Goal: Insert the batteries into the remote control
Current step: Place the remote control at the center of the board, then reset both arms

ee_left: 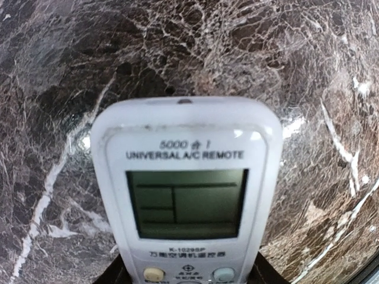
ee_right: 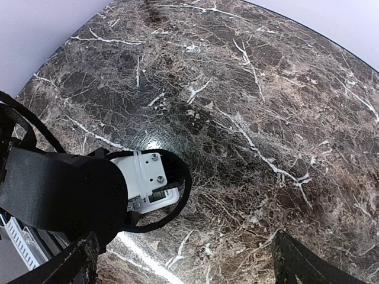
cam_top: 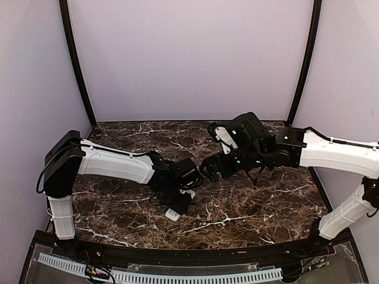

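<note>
The white remote control (ee_left: 186,177) fills the left wrist view, face up, with its display window and top buttons showing. My left gripper (ee_left: 186,277) is shut on its lower body, dark fingers (ee_left: 118,273) at both sides. In the top view the left gripper (cam_top: 179,202) holds the remote (cam_top: 172,214) low over the marble near the table's middle. My right gripper (cam_top: 209,168) hovers open and empty just right of it. In the right wrist view its fingers (ee_right: 77,263) are spread wide and the remote (ee_right: 160,197) shows under the left arm. No batteries are in view.
The dark marble table (cam_top: 254,201) is walled by pale purple panels on three sides, with black poles (cam_top: 76,65) at the back corners. A black cable loop (ee_right: 183,195) hangs by the left gripper. The table's front edge (cam_top: 195,251) is close to the arm bases.
</note>
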Robot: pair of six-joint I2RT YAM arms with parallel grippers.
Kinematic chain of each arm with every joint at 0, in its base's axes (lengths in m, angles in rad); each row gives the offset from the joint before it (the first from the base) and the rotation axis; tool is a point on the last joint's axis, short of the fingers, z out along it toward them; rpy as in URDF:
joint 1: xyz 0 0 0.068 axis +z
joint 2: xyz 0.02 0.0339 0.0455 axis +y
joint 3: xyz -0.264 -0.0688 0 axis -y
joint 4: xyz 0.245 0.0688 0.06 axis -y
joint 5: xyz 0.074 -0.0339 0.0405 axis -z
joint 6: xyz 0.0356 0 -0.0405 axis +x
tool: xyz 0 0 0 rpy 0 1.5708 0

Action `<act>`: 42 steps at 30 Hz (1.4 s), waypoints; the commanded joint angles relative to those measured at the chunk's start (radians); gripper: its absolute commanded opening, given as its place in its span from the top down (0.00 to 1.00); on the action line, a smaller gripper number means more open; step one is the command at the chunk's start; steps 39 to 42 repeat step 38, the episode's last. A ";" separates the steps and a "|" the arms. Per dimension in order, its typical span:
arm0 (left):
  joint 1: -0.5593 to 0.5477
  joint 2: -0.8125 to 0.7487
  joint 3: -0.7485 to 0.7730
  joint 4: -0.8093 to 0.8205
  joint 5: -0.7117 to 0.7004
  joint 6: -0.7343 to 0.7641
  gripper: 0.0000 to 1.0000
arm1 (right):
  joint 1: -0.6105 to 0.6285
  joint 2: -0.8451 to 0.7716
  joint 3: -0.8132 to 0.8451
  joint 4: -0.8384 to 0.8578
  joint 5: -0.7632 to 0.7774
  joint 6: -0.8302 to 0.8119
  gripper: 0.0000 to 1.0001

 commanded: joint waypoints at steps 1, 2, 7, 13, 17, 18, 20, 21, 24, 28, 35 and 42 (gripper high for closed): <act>0.009 0.073 -0.019 -0.059 0.042 0.045 0.43 | -0.003 -0.025 -0.017 -0.007 0.036 0.020 0.01; 0.009 0.071 -0.020 -0.051 0.061 0.056 0.39 | -0.004 -0.027 -0.020 -0.010 0.044 0.024 0.01; 0.009 0.025 -0.032 -0.011 0.104 0.073 0.16 | -0.022 -0.032 -0.023 -0.050 0.094 0.065 0.01; 0.011 -0.130 -0.046 0.062 0.054 0.104 0.01 | -0.127 -0.109 -0.097 -0.032 0.109 0.095 0.01; 0.067 -0.298 -0.119 0.151 -0.045 0.097 0.01 | -0.282 -0.225 -0.226 0.056 0.051 0.086 0.02; 0.109 -0.355 -0.151 0.164 -0.076 0.085 0.01 | -0.333 -0.259 -0.269 0.085 0.028 0.088 0.01; 0.193 -0.435 -0.191 0.201 -0.114 0.055 0.01 | -0.435 -0.342 -0.359 0.148 -0.030 0.084 0.01; 0.260 -0.457 -0.204 0.216 -0.126 0.043 0.01 | -0.488 -0.383 -0.409 0.181 -0.061 0.080 0.01; 0.376 -0.564 -0.274 0.259 -0.253 0.004 0.01 | -0.631 -0.526 -0.549 0.282 -0.134 0.070 0.01; 0.532 -0.653 -0.382 0.333 -0.433 -0.042 0.01 | -0.729 -0.623 -0.682 0.371 -0.103 0.133 0.01; 0.725 -0.728 -0.549 0.468 -0.667 -0.095 0.01 | -0.731 -0.639 -0.758 0.416 0.070 0.161 0.02; 0.744 -0.736 -0.577 0.520 -0.743 -0.067 0.01 | -0.733 -0.640 -0.771 0.431 0.090 0.153 0.01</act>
